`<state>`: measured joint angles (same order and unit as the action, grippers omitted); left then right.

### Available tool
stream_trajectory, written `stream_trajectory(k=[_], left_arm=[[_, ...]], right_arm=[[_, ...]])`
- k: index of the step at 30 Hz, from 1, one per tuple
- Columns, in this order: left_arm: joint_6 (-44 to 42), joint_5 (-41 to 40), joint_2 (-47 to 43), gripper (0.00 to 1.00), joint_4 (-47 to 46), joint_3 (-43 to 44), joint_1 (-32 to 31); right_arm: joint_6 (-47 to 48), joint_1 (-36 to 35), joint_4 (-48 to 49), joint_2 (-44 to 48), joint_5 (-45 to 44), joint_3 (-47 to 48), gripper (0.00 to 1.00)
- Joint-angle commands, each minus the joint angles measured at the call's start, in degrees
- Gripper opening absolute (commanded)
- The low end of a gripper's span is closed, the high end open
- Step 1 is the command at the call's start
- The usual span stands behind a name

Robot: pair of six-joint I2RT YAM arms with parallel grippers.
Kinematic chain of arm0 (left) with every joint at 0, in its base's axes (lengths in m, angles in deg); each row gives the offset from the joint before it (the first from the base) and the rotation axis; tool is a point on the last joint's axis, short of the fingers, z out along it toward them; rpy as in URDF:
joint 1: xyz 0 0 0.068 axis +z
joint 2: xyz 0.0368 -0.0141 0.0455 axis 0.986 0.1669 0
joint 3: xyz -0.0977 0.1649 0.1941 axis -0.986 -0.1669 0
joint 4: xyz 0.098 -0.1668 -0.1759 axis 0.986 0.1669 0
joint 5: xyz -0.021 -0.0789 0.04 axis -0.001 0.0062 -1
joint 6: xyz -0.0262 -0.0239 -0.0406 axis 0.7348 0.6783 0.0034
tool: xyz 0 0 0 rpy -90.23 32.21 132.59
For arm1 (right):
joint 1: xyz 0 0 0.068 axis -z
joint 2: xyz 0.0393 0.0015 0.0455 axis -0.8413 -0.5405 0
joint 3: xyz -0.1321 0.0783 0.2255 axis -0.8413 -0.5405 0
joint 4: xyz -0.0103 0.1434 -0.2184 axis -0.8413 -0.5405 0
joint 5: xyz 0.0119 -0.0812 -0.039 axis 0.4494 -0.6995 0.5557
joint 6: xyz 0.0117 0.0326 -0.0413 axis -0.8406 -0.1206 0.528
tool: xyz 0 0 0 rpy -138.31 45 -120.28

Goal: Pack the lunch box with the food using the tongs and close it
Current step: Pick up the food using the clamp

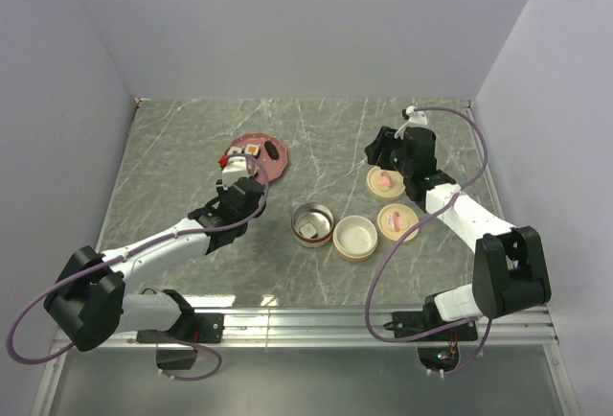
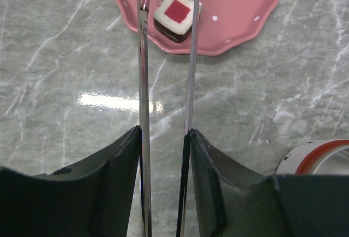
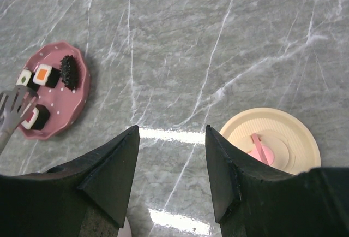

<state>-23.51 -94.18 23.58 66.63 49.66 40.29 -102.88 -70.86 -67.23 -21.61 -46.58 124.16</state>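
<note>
Over the pink plate (image 2: 240, 27), my left end effector (image 2: 163, 138) pinches the tongs (image 2: 143, 73), their tips either side of a red-topped sushi block (image 2: 175, 14), set to squeeze it. My right end effector (image 3: 172, 138) hangs spread and empty, well apart, out of the way.

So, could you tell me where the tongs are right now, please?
In the left wrist view, the tongs are clamped in the left gripper, their tips over the pink plate at the red-topped block.
</note>
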Motion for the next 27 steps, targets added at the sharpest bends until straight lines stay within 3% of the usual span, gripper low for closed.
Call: stream_trajectory(k=[1,27], left_arm=[[-1.19,2.64,-0.25,0.47,-3.92,1.41,0.19],[0.12,3.44,1.77,0.49,-0.93,2.72,0.63]], right_arm=[[-0.01,0.4,2.44,0.05,0.23,0.34,0.59],[0.43,0.4,2.7,0.93,0.76,-0.28,0.59]])
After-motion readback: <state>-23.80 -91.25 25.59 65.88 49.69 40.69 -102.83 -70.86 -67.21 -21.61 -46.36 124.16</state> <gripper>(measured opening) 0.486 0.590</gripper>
